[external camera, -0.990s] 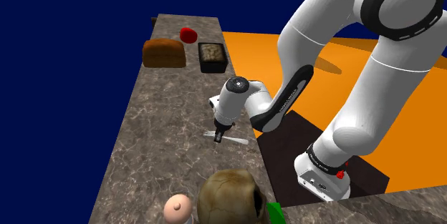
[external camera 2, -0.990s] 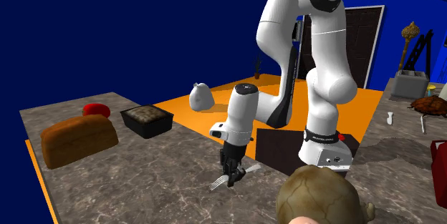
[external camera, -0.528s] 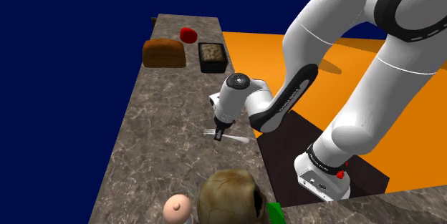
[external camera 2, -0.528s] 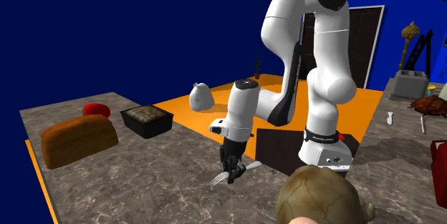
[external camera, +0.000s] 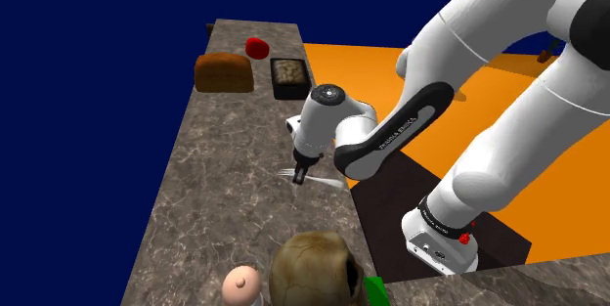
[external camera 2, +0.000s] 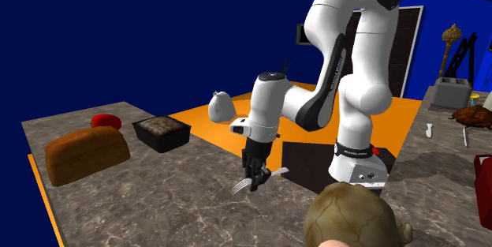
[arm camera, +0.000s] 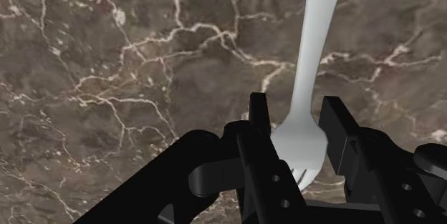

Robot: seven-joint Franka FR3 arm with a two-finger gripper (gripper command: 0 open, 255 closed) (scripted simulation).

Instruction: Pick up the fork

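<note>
Below everything lies a dark marbled counter (external camera: 215, 157), and a drop onto it is judged the main risk. The black gripper (arm camera: 295, 106) is closed on a pale fork (arm camera: 309, 58), but the hold is taken at the neck, close to the tines, so the long handle is left sticking out unsupported beyond the fingers (arm camera: 259, 126). With the weight set off to one side like this, the fork could be swung or slid between the pads if the lift is made quickly. It could then be tipped out and lost. A lesser risk is judged to be the handle end catching the counter, since the fork is seen only slightly above the surface in the second exterior view.

The white arm (external camera: 489, 60) is raised from its stand (external camera: 445, 240) at the shoulder view's lower right. It is arched high and folded back down towards the counter's near edge. The forearm is angled downward and the wrist is turned so that the gripper is pointed almost straight at the counter. The fork is held roughly level at the fingertips, with its tines towards the second exterior view's left and its handle towards the stand.
</note>
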